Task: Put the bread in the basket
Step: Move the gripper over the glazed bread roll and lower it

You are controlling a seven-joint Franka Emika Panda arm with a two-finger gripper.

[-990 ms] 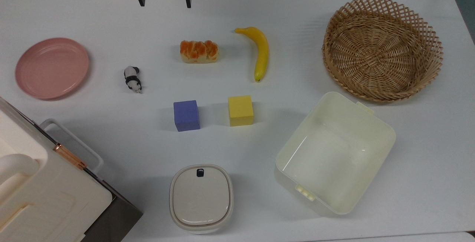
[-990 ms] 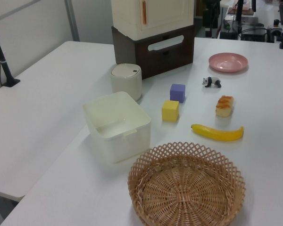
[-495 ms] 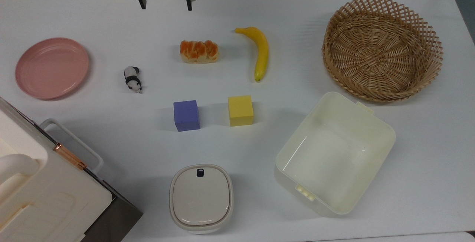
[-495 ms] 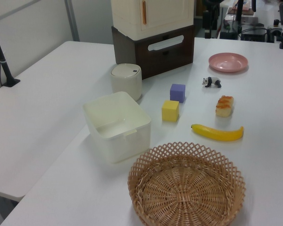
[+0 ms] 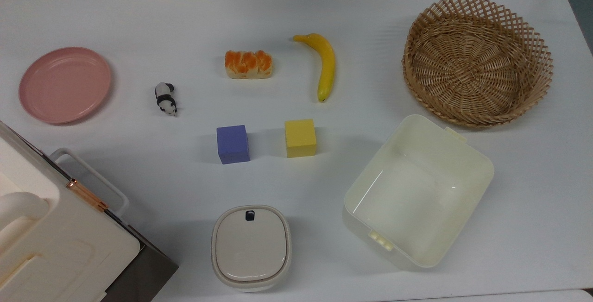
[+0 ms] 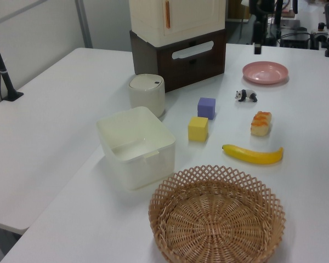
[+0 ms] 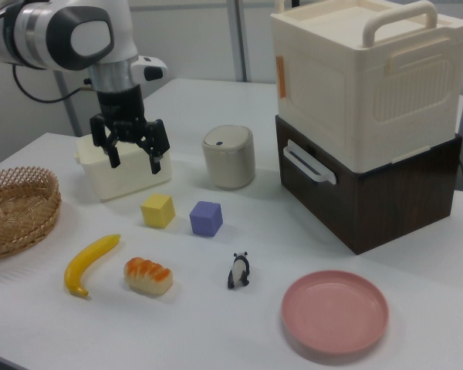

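**Meanwhile, bread sits untouched on the bench**

We see the bread [image 5: 248,64] lying flat on the white bench [image 5: 139,24], just beside the banana [image 5: 324,63] on the top view's right, with the panda [image 5: 165,98] on its other side. Our basket [image 5: 477,61] sits well apart, holding nothing, next to the cream bin [image 5: 419,191]. Our gripper [image 7: 131,159] hangs above the bench in the right view, its jaws spread wide with nothing between them. Purple [image 5: 232,144] and yellow [image 5: 300,138] cubes stand near the bread.
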